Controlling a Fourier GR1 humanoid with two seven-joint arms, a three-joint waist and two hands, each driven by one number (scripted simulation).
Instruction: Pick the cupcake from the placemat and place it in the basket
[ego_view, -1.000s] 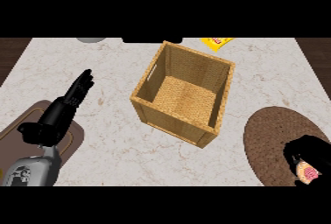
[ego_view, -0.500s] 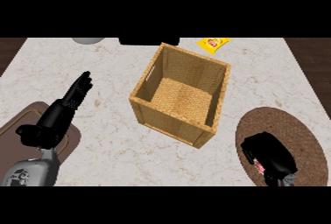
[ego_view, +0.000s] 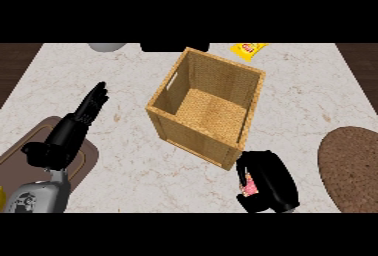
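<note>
Head view: right hand (ego_view: 269, 182) curled round pink cupcake (ego_view: 251, 186) beside basket (ego_view: 209, 111) corner; left hand (ego_view: 74, 127) straight-fingered, resting w/ nothing held.

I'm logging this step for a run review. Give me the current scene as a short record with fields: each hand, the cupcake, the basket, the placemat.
right hand: curled round the cupcake, just off the basket's near corner
cupcake: pink, mostly hidden in the hand, off the placemat
basket: wicker, open-topped, nothing visible inside, mid-counter
placemat: brown, round, at the right edge, nothing showing on it
left hand: open, fingers straight, resting at the left
task state: cupcake not yet in basket
</note>
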